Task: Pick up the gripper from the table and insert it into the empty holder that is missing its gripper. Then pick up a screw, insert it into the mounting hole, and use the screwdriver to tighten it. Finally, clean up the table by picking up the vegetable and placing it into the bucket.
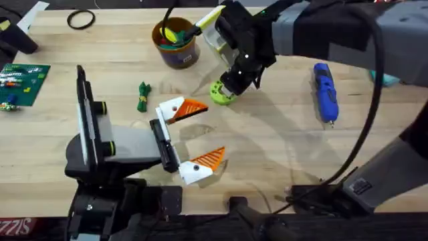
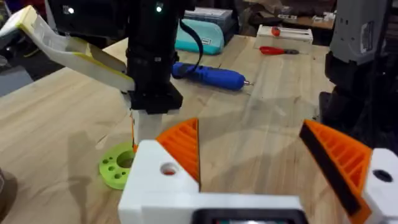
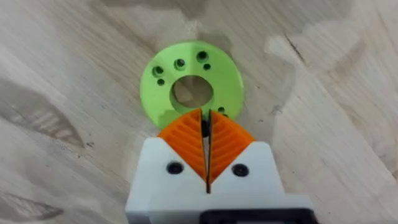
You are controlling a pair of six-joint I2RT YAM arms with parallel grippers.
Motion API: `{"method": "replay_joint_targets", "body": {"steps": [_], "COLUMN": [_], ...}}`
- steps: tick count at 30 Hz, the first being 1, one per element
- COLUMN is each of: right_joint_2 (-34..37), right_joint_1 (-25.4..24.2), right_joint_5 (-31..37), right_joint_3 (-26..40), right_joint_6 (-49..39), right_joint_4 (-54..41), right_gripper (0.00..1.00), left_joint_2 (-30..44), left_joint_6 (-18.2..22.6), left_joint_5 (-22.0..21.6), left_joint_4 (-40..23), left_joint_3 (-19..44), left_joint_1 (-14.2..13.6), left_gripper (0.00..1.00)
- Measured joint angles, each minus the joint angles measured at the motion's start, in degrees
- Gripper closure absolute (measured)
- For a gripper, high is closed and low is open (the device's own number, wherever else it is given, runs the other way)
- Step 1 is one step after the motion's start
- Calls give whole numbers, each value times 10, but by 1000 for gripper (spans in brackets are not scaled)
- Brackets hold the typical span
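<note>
The gripper, a lime-green round piece [image 1: 221, 92] with dark holes, lies flat on the table [image 1: 281, 154] beside the bucket. My right gripper [image 3: 205, 127] stands upright over its rim, orange pads shut together and tips at the ring's edge [image 3: 186, 68]; nothing is clamped between them. The left wrist view shows the same piece [image 2: 115, 169] under the right gripper [image 2: 142, 134]. My left gripper [image 1: 208, 132] rests open just in front of it, empty. The blue screwdriver [image 1: 326, 92] lies to the right. The dark-green vegetable [image 1: 143, 96] lies left of the piece. The holder and the screw are out of view.
The brown bucket [image 1: 175, 41] with an orange rim stands at the back, small coloured items inside. A white and yellow part [image 1: 208, 20] sticks out beside the right arm. A green circuit board [image 1: 21, 79] and a black ring [image 1: 80, 20] sit at the far left.
</note>
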Motion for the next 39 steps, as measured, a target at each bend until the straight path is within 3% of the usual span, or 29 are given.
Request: {"method": "replay_joint_targets", "body": {"steps": [26,36,38,39], "right_joint_2": [-30,-30,-30,-30], "right_joint_1": [0,0,0,0], "right_joint_5": [-1,-3,-3,-3], "right_joint_3": [1,41,42,42], "right_joint_6": [0,0,2,1], "right_joint_4": [-28,-49,-52,-55], "right_gripper": [999,999,901,759], "left_joint_2": [0,0,0,0], "left_joint_6": [0,0,0,0], "left_joint_5": [0,0,0,0], "left_joint_4": [0,0,0,0], "left_joint_3": [0,0,0,0], "left_joint_1": [0,0,0,0], "left_gripper": [11,11,11,11]}}
